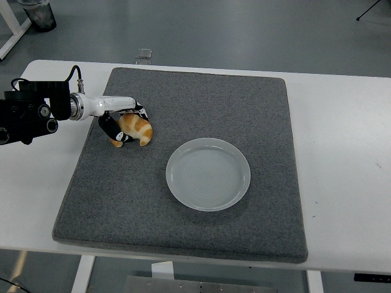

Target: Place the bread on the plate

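The bread [138, 129], an orange-brown croissant, lies on the grey mat [183, 159] at its left side. My left hand [125, 124] comes in from the left edge and its fingers are curled around the bread, which still seems to rest on the mat. The white round plate [208, 174] sits on the mat to the right of the bread, a short way off, with nothing in it. My right hand is not in view.
The mat lies on the white table [348, 159]. A small clear object [143, 55] sits at the table's far edge. A dark bin [38, 13] stands on the floor at the top left.
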You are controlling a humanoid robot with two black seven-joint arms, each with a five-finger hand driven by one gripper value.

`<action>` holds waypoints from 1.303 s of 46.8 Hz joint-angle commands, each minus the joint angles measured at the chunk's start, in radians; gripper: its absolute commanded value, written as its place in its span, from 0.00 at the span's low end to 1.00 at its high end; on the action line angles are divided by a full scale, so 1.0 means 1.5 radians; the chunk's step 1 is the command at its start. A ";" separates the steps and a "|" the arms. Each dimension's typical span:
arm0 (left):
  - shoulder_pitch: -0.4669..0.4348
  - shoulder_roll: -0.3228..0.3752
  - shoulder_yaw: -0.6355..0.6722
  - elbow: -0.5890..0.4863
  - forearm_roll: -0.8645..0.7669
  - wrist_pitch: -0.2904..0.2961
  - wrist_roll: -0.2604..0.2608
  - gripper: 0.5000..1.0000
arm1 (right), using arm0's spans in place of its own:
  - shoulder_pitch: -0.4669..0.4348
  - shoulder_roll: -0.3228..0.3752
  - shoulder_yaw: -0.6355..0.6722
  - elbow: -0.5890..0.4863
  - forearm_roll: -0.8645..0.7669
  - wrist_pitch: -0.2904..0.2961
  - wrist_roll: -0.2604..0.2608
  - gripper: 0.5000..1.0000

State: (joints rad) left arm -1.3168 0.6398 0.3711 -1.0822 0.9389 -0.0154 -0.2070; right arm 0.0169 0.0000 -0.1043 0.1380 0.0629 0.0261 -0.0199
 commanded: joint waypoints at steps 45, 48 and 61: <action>-0.150 0.085 -0.177 -0.015 -0.015 -0.136 -0.011 0.00 | 0.000 0.000 0.000 0.000 0.000 0.000 0.000 0.91; -0.158 0.089 -0.194 -0.015 -0.015 -0.150 -0.015 0.00 | 0.000 0.000 0.000 0.000 0.000 0.000 0.000 0.90; -0.166 0.096 -0.296 -0.033 -0.013 -0.259 -0.070 0.00 | 0.000 0.000 0.000 0.000 0.000 0.000 0.000 0.91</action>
State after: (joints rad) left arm -1.5679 0.7855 -0.0478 -1.1264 0.9182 -0.3670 -0.2850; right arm 0.0169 0.0000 -0.1043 0.1382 0.0629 0.0261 -0.0200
